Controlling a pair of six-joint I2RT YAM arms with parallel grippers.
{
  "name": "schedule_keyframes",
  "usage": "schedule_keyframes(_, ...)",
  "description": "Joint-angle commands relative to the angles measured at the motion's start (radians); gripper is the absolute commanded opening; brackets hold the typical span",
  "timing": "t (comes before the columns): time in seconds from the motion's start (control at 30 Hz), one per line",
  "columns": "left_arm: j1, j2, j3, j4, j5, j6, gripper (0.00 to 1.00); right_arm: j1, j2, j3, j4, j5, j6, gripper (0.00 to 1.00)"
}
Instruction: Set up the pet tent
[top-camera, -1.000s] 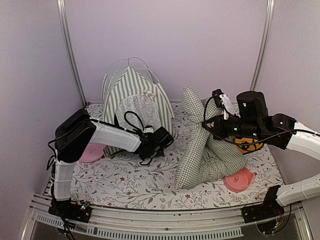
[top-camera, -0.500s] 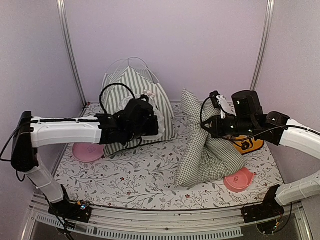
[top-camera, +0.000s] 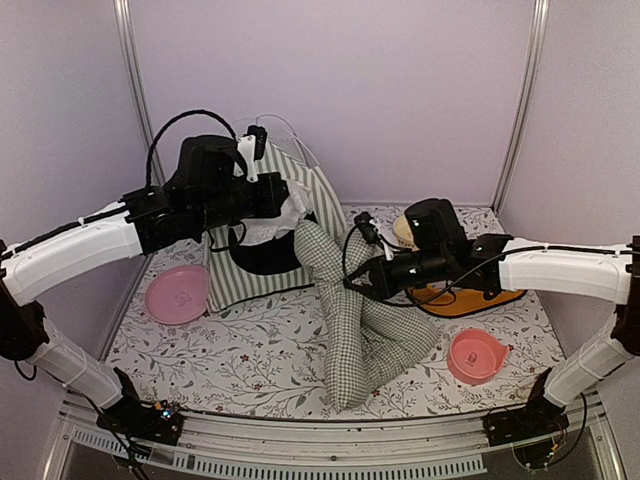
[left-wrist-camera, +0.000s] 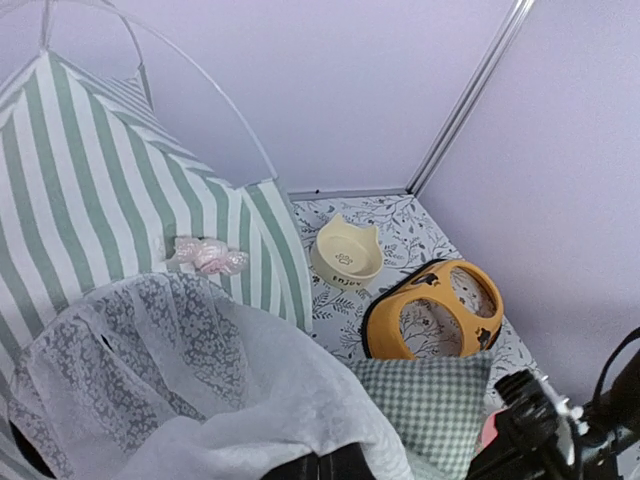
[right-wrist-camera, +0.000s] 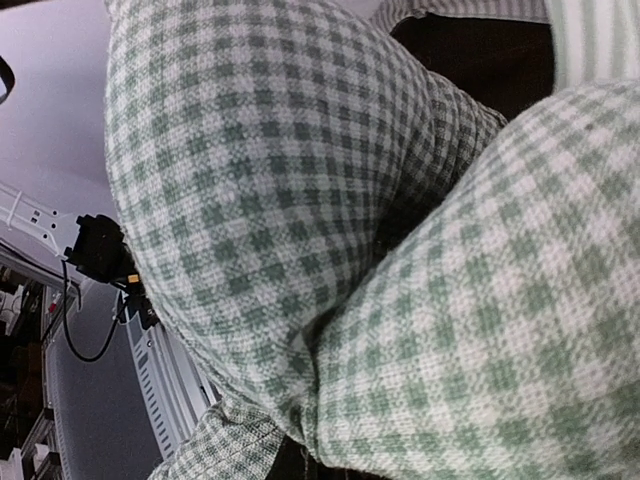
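Note:
The pet tent (top-camera: 235, 215), a green-and-white striped teepee with thin white poles, stands at the back left; it also shows in the left wrist view (left-wrist-camera: 80, 190). My left gripper (top-camera: 292, 202) is shut on its white lace door curtain (left-wrist-camera: 170, 350) and holds it lifted, so the dark doorway (top-camera: 262, 257) is open. My right gripper (top-camera: 354, 280) is shut on the green-checked gingham cushion (top-camera: 350, 320), whose upper end stands just right of the doorway. The cushion fills the right wrist view (right-wrist-camera: 300, 200) and hides those fingers.
A pink bowl (top-camera: 177, 293) lies left of the tent and another pink bowl (top-camera: 474, 354) at the front right. An orange pet item (left-wrist-camera: 435, 308) and a cream bowl (left-wrist-camera: 347, 252) lie behind my right arm. A floral mat (top-camera: 250, 345) covers the table.
My left arm rose and lifted the lace curtain, opening the doorway. My right arm carried the cushion left, from the table's right side to the tent's doorway.

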Motion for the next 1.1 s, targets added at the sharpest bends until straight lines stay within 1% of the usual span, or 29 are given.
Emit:
schedule_keyframes(0.0,0.042,-0.030,0.048,0.021,0.200,0.030,0.00,0.046,0.123,0.112,0.144,-0.085,-0.017,0.00)
schedule_keyframes(0.2,0.058,-0.049,0.071,0.077,0.300,0.021,0.00,0.057,0.235,0.181,0.213,-0.076,-0.003,0.00)
schedule_keyframes(0.37,0.061,-0.059,0.068,0.125,0.381,0.009,0.00,0.063,0.301,0.280,0.232,-0.056,-0.022,0.00)
schedule_keyframes(0.53,0.061,-0.063,0.066,0.153,0.456,-0.002,0.00,0.063,0.372,0.365,0.223,0.025,-0.035,0.00)
schedule_keyframes(0.7,0.060,-0.070,0.066,0.169,0.491,-0.019,0.00,0.047,0.489,0.459,0.197,0.086,-0.031,0.00)
schedule_keyframes(0.83,0.060,-0.095,0.061,0.171,0.484,-0.022,0.00,0.017,0.581,0.499,0.233,0.112,0.031,0.00)
schedule_keyframes(0.93,0.062,-0.117,0.053,0.151,0.447,-0.007,0.00,0.009,0.632,0.508,0.285,0.128,0.116,0.00)
schedule_keyframes(1.0,0.070,-0.130,0.052,0.117,0.395,0.008,0.00,0.009,0.662,0.536,0.276,0.152,0.145,0.00)
schedule_keyframes(1.07,0.084,-0.143,0.056,0.053,0.306,0.023,0.00,0.009,0.693,0.576,0.228,0.183,0.158,0.00)
